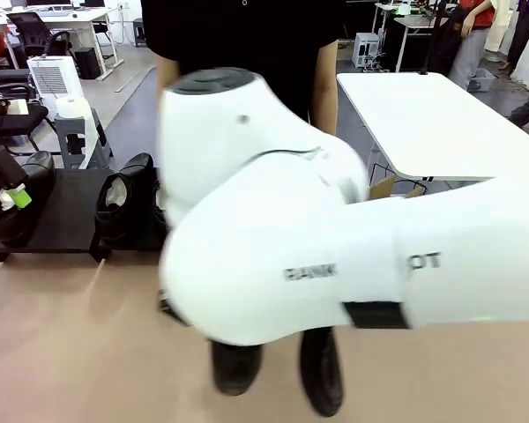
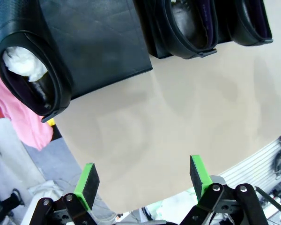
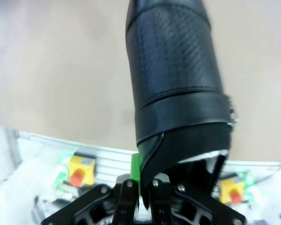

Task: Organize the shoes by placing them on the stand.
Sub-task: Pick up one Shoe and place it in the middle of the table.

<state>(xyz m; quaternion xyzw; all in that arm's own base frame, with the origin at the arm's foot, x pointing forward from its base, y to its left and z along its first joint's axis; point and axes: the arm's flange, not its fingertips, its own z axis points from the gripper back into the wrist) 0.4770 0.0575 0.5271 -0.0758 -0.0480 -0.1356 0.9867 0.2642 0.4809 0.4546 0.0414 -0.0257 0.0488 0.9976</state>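
right pincer pinching a shoe, three shoes at the stand

the right gripper [image 3: 143,185] is pressed together on the heel edge of a black shoe [image 3: 178,79], held over the tan table [image 3: 51,70]. the left gripper [image 2: 143,180] is spread wide and holds nothing. on the stand [image 2: 98,42] sit one shoe with white paper stuffing [image 2: 25,70] and two more shoes [image 2: 192,26]. the right arm [image 1: 335,256] bears blurred print, "rank" and "ot".
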